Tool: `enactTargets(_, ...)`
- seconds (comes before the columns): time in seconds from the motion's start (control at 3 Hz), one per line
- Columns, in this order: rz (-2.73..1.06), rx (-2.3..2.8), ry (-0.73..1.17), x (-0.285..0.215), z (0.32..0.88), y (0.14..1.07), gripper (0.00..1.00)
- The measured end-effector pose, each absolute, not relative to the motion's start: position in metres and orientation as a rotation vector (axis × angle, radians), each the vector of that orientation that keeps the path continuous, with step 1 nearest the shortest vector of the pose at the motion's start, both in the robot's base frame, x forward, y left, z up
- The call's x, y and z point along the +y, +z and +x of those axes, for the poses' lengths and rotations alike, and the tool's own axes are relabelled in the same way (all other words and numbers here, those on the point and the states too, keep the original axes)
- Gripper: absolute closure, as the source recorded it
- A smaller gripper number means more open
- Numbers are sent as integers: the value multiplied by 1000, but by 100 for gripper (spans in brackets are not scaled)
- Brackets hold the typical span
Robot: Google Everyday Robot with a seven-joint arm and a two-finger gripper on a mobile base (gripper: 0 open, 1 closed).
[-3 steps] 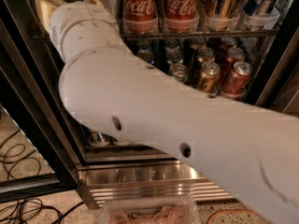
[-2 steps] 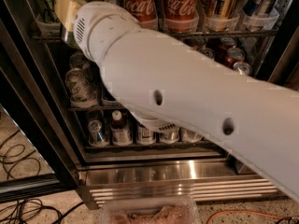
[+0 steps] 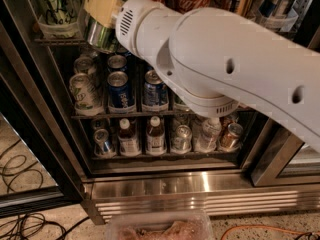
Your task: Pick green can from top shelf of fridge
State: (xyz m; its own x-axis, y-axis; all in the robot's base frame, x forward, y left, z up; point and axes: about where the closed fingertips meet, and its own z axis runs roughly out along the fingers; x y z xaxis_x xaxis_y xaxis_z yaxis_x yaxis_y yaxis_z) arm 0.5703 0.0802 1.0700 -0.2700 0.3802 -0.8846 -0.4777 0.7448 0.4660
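Gripper at the left end of the fridge's top shelf.
A green can stands upright in a clear bin at the shelf's far left, just beside the gripper. A shiny green can is held tilted in the gripper's tan end. The gripper is closed on it. The white arm reaches in from the right.

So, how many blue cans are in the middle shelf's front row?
2 blue cans: one, another right of it; the arm may hide more. Gripper is at the top shelf.
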Motion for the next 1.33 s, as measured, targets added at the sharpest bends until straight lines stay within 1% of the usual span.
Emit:
enactTargets(0.67,-104,1666,834,83,565,1068,100)
enactTargets(1.33,-153,1722,914,98,524,1058,100)
